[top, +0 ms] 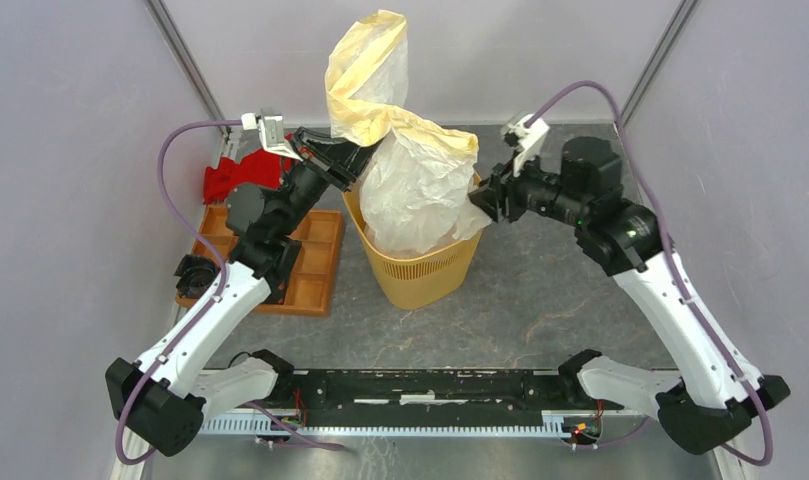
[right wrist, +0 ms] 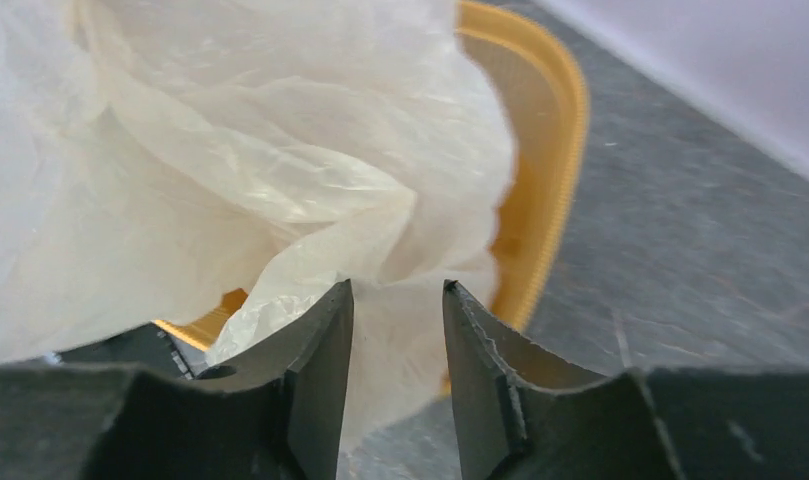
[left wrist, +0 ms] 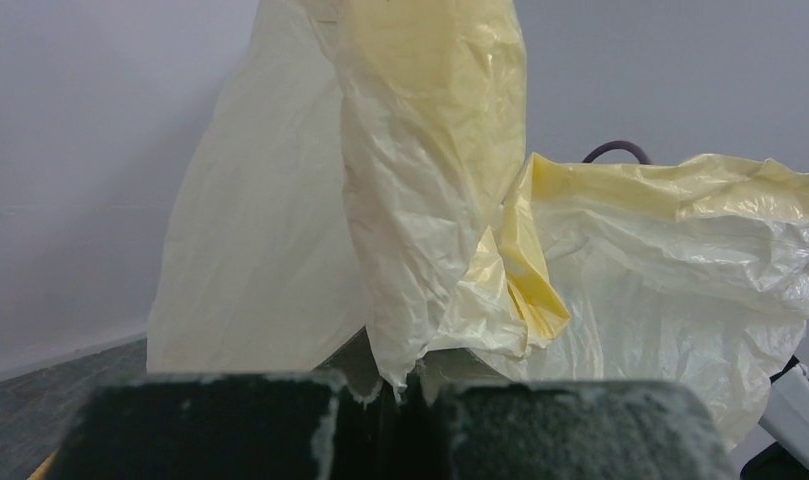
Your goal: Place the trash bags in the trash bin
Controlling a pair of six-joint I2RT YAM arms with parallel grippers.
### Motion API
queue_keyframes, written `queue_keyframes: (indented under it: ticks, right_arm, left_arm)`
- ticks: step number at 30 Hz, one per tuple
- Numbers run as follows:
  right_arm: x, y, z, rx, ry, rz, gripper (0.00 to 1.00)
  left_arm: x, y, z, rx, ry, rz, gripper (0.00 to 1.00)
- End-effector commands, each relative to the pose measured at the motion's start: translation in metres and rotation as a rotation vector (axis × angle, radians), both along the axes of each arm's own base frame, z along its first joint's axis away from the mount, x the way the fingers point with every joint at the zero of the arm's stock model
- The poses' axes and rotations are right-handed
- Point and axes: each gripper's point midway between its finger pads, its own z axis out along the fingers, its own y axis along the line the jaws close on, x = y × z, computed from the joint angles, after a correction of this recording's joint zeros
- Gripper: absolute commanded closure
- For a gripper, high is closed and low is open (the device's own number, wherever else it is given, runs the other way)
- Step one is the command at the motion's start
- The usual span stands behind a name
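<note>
The trash bag (top: 415, 190), thin crinkly cream-white plastic, stands partly inside the yellow-orange trash bin (top: 420, 275) at the table's middle, and a twisted length of it rises high above the rim. My left gripper (top: 352, 160) is shut on a fold of the bag (left wrist: 420, 260) at the bin's upper left. My right gripper (top: 485, 205) is open at the bin's right rim (right wrist: 550, 150), its fingertips (right wrist: 335, 300) against the bag (right wrist: 240, 170) with a fold lying between them.
A shallow orange compartment tray (top: 315, 262) lies left of the bin under my left arm. A red cloth (top: 235, 178) lies behind it. A black object (top: 195, 272) sits at the tray's left edge. Enclosure walls stand on both sides.
</note>
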Motion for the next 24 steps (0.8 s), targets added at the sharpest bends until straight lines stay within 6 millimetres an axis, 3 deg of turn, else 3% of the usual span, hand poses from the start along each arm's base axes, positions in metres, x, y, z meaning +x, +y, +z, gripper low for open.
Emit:
queue_keyframes:
  ticks: [1, 8, 12, 14, 16, 19, 22, 24]
  right_arm:
    - [-0.007, 0.05, -0.011, 0.06, 0.029, 0.131, 0.58]
    - [0.044, 0.071, -0.068, -0.167, 0.059, -0.153, 0.75]
    - [0.059, 0.078, -0.107, -0.199, 0.117, -0.228, 0.73]
    - [0.058, 0.075, -0.111, -0.199, 0.125, -0.244, 0.71]
    - [0.057, 0.066, -0.104, -0.195, 0.101, -0.263, 0.67]
    - [0.054, 0.061, -0.098, -0.173, 0.081, -0.236, 0.53]
    - [0.055, 0.066, -0.109, -0.204, 0.118, -0.204, 0.34]
    - [0.059, 0.066, -0.119, -0.233, 0.146, -0.228, 0.27]
  left_arm:
    - [-0.005, 0.008, 0.019, -0.009, -0.051, 0.039, 0.98]
    - [-0.008, 0.01, 0.018, -0.025, -0.028, 0.03, 0.98]
    - [-0.007, 0.015, 0.009, -0.026, 0.002, 0.055, 0.98]
    - [-0.01, 0.015, 0.004, -0.008, 0.009, 0.051, 0.98]
    - [-0.013, 0.013, -0.003, 0.019, 0.02, 0.037, 0.95]
    - [-0.013, 0.012, -0.019, 0.048, 0.068, 0.031, 0.91]
    - [-0.004, 0.014, -0.039, 0.067, 0.182, 0.057, 0.9]
    - [0.001, 0.014, -0.052, 0.075, 0.266, 0.064, 0.9]
